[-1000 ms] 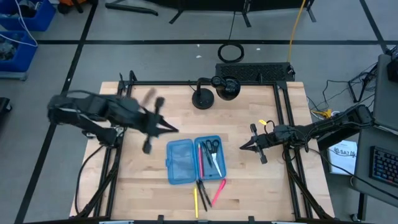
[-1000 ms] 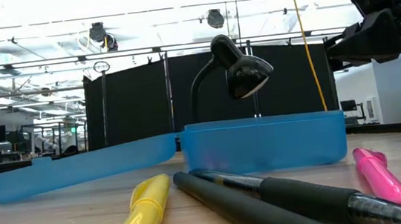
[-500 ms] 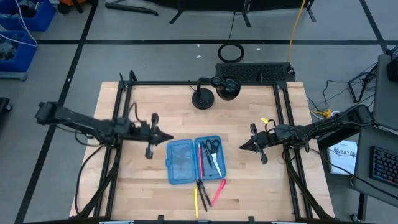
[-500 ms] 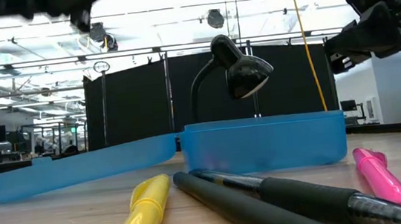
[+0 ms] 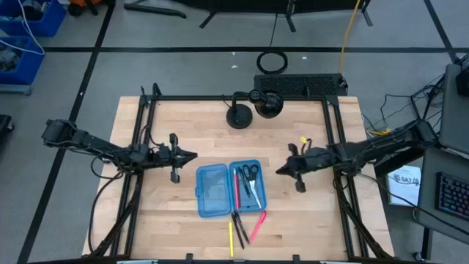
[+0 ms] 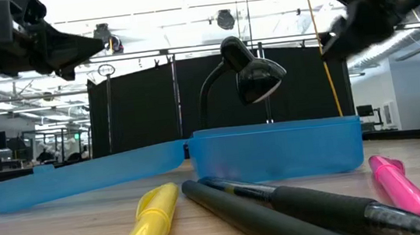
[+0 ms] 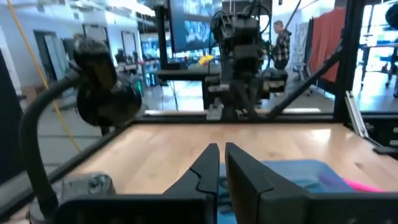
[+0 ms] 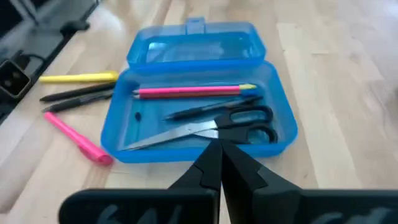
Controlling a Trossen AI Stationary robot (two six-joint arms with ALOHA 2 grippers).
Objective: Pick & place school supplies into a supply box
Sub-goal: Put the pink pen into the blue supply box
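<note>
The blue supply box (image 5: 211, 192) lies open on the table, its lid half flat toward the left. The right half (image 8: 193, 146) holds a pink pencil (image 8: 186, 92), a black pen (image 8: 205, 111) and black-handled scissors (image 8: 242, 124). By its near end, on the table, lie a yellow pen (image 5: 230, 236), two black pens (image 6: 282, 211) and a pink pen (image 5: 258, 224). My left gripper (image 5: 192, 155) hovers shut left of the box, pointing at it. My right gripper (image 5: 278, 170) hovers shut to the box's right, above the table, aimed at the scissors (image 5: 250, 176).
A black desk lamp (image 5: 238, 116) stands at the table's far edge. Black frame rails (image 5: 139, 147) run along the table's left and right sides. Bare wood shows between the box and each gripper.
My left arm has dropped from a raised, swinging pose to a low, level one, and its gripper has drawn back a little toward the table's left edge. My right gripper has edged left toward the box. The box and the supplies have stayed in place.
</note>
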